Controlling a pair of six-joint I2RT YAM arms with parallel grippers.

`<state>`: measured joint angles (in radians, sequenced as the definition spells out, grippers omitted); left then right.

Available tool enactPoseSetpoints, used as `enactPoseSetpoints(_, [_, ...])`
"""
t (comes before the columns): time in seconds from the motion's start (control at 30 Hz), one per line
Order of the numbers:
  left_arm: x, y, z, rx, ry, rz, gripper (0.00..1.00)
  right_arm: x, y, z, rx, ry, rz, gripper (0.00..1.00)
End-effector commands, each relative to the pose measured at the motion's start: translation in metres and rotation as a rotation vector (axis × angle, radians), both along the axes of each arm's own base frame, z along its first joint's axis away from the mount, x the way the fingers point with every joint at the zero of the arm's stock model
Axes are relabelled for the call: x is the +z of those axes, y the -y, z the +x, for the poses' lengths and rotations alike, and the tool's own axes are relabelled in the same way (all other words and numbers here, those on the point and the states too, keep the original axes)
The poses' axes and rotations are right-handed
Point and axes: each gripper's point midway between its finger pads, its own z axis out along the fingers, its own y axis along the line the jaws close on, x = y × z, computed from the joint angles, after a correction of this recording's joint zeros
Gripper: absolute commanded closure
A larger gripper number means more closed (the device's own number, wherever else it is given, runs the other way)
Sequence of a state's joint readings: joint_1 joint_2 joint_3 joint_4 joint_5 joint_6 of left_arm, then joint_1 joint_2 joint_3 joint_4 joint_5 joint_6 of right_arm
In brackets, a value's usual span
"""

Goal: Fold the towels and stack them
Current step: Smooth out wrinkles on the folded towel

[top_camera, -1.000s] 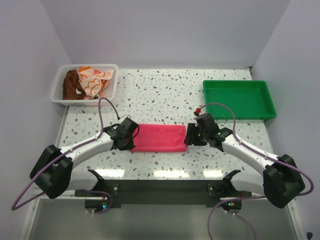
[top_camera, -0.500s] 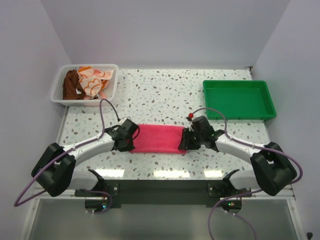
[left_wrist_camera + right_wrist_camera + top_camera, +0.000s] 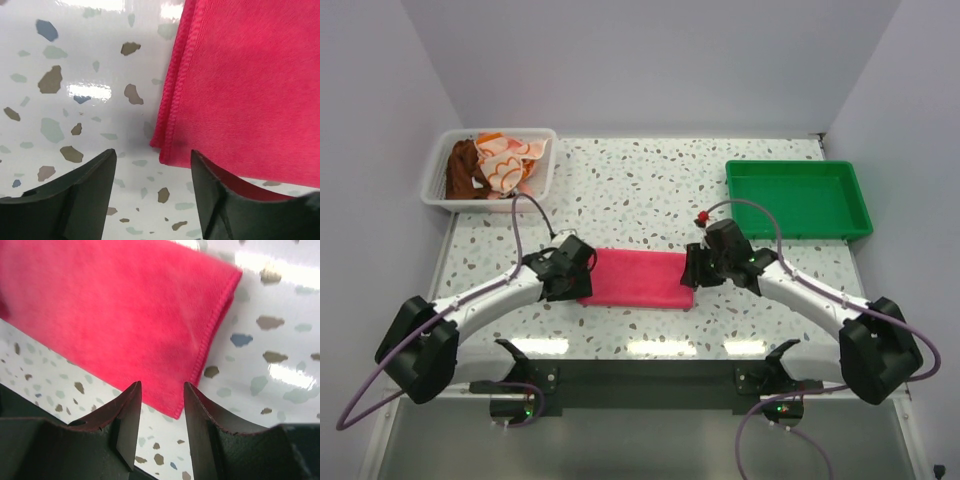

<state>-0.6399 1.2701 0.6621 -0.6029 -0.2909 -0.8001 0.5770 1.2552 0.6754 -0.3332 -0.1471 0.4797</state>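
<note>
A hot pink towel (image 3: 638,278) lies folded flat as a rectangle on the speckled table between my two arms. My left gripper (image 3: 582,276) stands open at its left end. In the left wrist view its gripper (image 3: 152,151) has its jaws apart over the towel's (image 3: 250,90) near corner, holding nothing. My right gripper (image 3: 690,270) is at the towel's right end. In the right wrist view this gripper (image 3: 161,383) is open above the pink towel's (image 3: 110,305) hemmed corner, nothing between the fingers. A brown towel (image 3: 463,168) and an orange flowered towel (image 3: 505,160) lie crumpled in the basket.
The white mesh basket (image 3: 545,170) stands at the back left corner. A green plastic tray (image 3: 800,200) sits at the back right. White walls close in the table on both sides and behind.
My left gripper has opened and let go of the pink towel's left edge. My right gripper has barely moved at the right end. The towel lies flat.
</note>
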Motion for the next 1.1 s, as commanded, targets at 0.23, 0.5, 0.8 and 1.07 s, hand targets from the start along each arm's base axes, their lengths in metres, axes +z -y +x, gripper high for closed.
enactPoseSetpoints(0.23, [0.101,0.023,0.05,-0.052,0.261,-0.089,0.27,0.035,-0.02,0.081,-0.025,0.171,-0.001,0.67])
enactPoseSetpoints(0.5, [0.033,0.053,0.063,-0.103,0.181,-0.13,0.42,-0.011,-0.014,0.11,-0.082,0.099,0.01,0.7])
enactPoseSetpoints(0.8, [-0.008,0.036,0.052,-0.083,0.088,-0.021,0.43,-0.023,0.022,0.105,-0.156,0.044,-0.016,0.71])
enactPoseSetpoints(1.07, [0.074,0.064,0.083,-0.208,0.272,-0.025,0.17,0.018,0.08,0.094,-0.294,0.067,-0.149,0.34])
